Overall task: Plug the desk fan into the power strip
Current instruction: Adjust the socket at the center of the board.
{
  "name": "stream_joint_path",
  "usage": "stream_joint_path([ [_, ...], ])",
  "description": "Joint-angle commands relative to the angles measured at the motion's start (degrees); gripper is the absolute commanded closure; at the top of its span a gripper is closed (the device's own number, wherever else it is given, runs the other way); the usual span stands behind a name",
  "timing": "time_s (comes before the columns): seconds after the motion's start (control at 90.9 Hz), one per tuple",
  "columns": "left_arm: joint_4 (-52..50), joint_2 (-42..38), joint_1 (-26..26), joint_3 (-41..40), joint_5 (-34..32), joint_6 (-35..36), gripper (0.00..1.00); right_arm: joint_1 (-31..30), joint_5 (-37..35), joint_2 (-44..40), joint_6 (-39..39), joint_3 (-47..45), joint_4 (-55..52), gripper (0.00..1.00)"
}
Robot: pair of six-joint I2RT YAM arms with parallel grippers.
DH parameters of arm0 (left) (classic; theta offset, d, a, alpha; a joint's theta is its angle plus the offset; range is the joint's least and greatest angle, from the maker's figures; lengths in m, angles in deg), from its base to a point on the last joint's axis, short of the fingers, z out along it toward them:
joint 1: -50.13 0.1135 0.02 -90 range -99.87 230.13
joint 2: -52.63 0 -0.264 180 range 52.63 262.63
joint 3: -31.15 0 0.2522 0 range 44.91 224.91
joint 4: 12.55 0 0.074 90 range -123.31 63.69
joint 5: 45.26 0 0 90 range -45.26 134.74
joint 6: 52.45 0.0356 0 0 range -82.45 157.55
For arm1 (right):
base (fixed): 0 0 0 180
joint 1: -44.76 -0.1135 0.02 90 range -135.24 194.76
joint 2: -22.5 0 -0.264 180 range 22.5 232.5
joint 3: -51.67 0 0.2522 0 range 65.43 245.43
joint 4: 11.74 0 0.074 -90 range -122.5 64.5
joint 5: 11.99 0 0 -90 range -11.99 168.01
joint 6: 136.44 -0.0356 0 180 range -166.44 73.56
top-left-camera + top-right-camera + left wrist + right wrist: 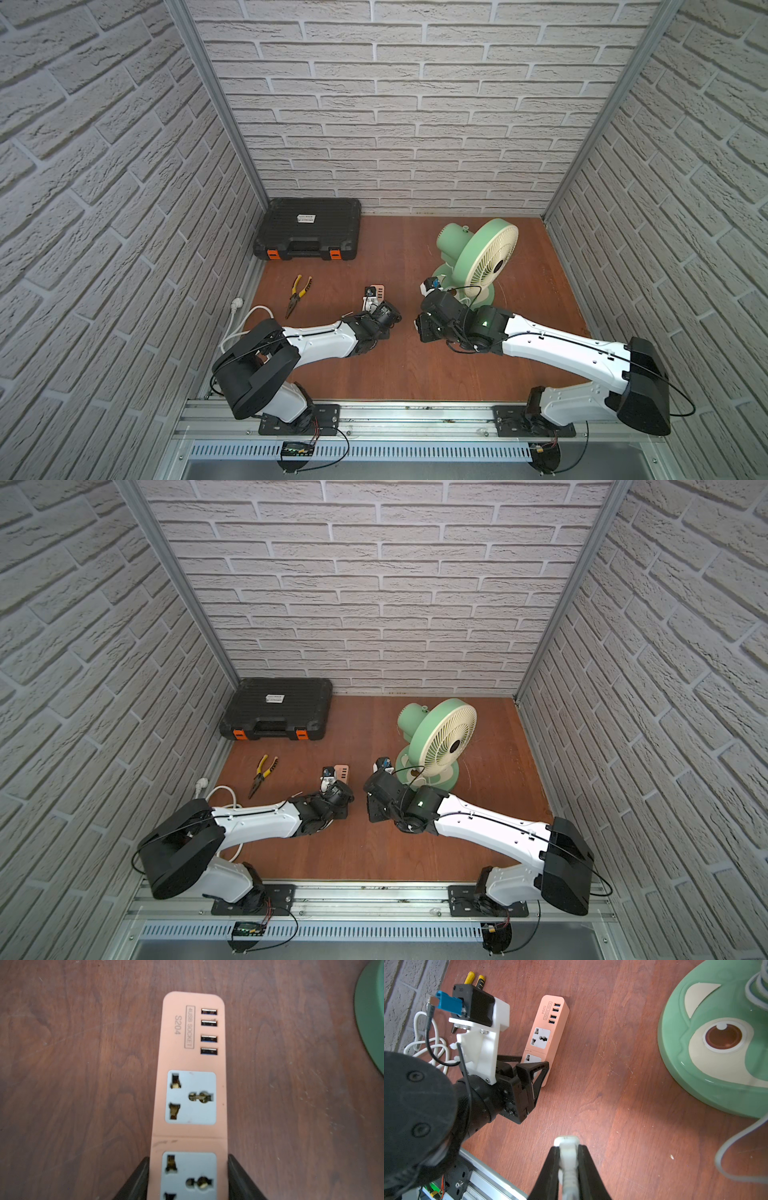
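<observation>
The left gripper squeezes the sides of the small peach-orange power strip, flat on the brown wooden counter; the right gripper pinches the small white plug of the mint-green round desk fan, near the strip but apart; both are held; pushing the plug into a socket is left.

Top views high, steeply downward; wrist views close, power strip common to both.
</observation>
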Motion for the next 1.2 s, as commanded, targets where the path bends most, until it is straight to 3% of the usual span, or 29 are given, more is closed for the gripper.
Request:
stream_joint_path([
  [0.0, -0.66, 0.61, -2.10, 0.19, -0.72, -3.45, 0.61, -0.28, 0.57, 1.15, -0.71, 0.98, 2.29, 0.97],
  [0.066, -0.17, 1.18, -2.80, 0.22, -0.90, -3.73, 0.44, -0.27, 1.05, 1.38, -0.75, 1.09, 2.52, 0.97],
  [0.242, -1.21, -1.04, -2.71, -0.49, -1.03, -3.53, 0.20, -0.36, 1.26, 1.78, -0.80, 1.81, 2.28, 0.97],
  [0.429, -3.43, -9.57, -1.84, -2.38, -0.98, -2.02, 0.09, -0.99, 1.03, 3.28, -0.40, 3.55, 3.21, 0.97],
  [0.561, -4.21, -15.63, 0.72, -4.31, 1.13, -1.22, 0.08, -1.01, 2.18, 5.84, -0.73, 5.04, 4.49, 0.97],
  [0.704, -4.26, -19.01, 4.83, -6.98, 3.19, -1.41, 0.17, -1.05, 3.17, 8.63, -0.94, 7.07, 5.15, 0.97],
  [1.012, -1.96, -17.72, 11.52, -11.85, 7.60, -2.05, 0.66, -0.97, 3.01, 16.30, -1.22, 13.98, 3.24, 0.97],
  [1.188, 2.05, -13.45, 12.65, -13.32, 9.74, -2.10, 0.76, -0.97, 4.80, 19.04, -1.93, 15.31, 4.01, 0.97],
])
